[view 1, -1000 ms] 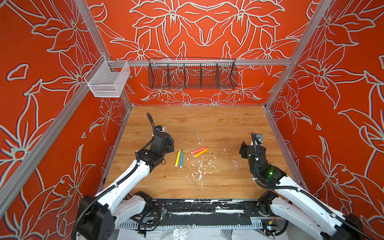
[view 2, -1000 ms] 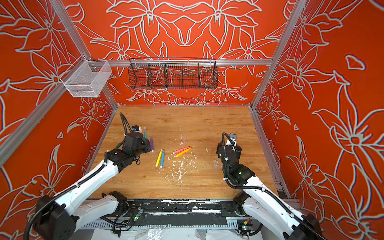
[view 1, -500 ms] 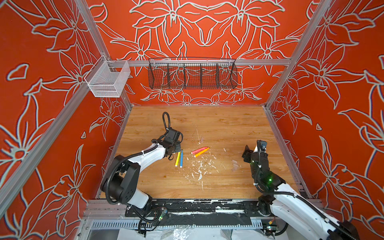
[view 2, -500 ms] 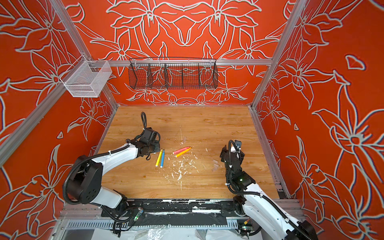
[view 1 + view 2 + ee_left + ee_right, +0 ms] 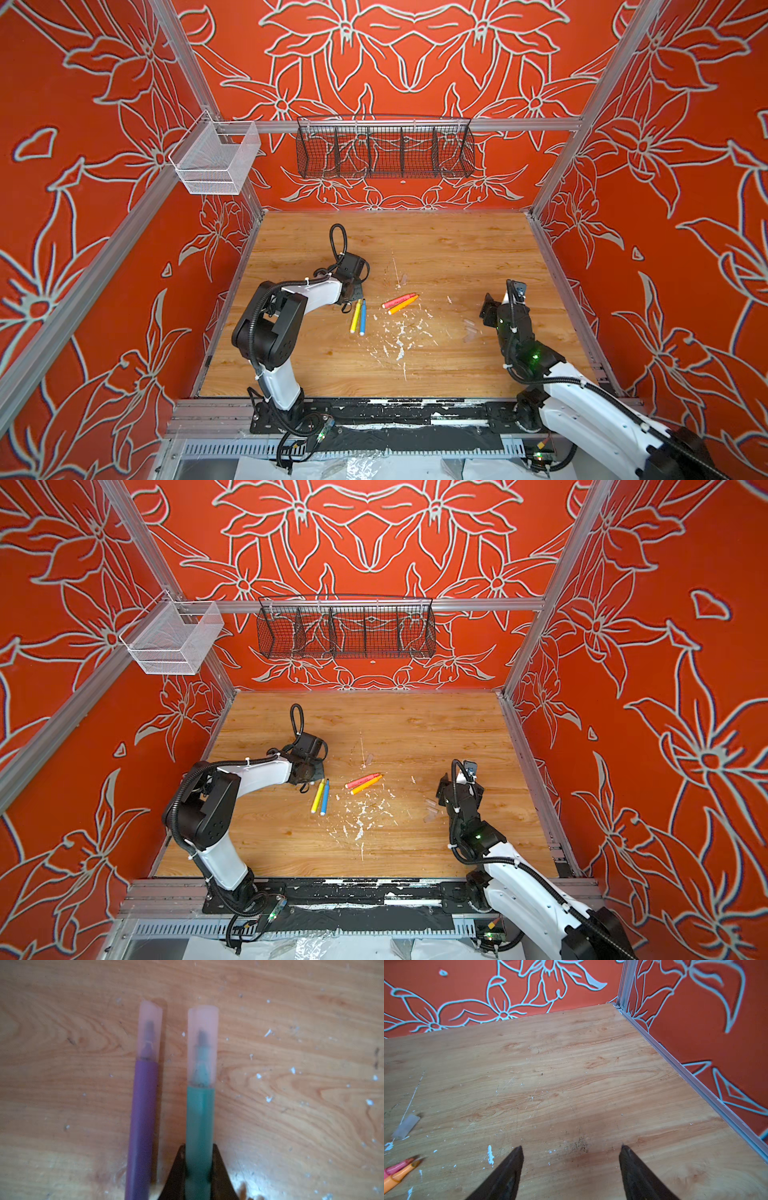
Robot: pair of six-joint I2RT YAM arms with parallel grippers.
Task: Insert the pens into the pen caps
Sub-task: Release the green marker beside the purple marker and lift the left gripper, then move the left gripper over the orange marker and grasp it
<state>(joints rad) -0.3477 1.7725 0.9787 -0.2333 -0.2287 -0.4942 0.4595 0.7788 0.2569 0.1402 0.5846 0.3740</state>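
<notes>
- 1 arm has changed pose within the last second. The left arm point(image 5: 320, 291) has swung from a pulled-back stance down low over the wooden table point(image 5: 457, 249). The right arm point(image 5: 515, 328) has barely moved.
- Left gripper point(image 5: 199, 1147) is clenched on the green pen point(image 5: 200, 1115), near the back of its barrel. It now sits just beside the yellow pen point(image 5: 355, 316) and blue pen point(image 5: 363, 318).
- Right gripper point(image 5: 571, 1149) is spread wide over bare wood, grasping nothing.
- 2 pens look finished. The green pen and the purple pen point(image 5: 143, 1115) beside it each wear a clear cap point(image 5: 203, 1043) over the tip. I judge the green one is being set down next to the purple; whether it touches the wood I cannot tell.
- 4 pens lie uncapped mid-table: yellow and blue side by side, and the pink-red pen point(image 5: 400, 300) touching the orange pen point(image 5: 403, 306).
- Loose caps point(image 5: 432, 811) lie faintly near the right gripper, with 1 more point(image 5: 369, 757) farther back. That gripper looks well placed for the next cap.
</notes>
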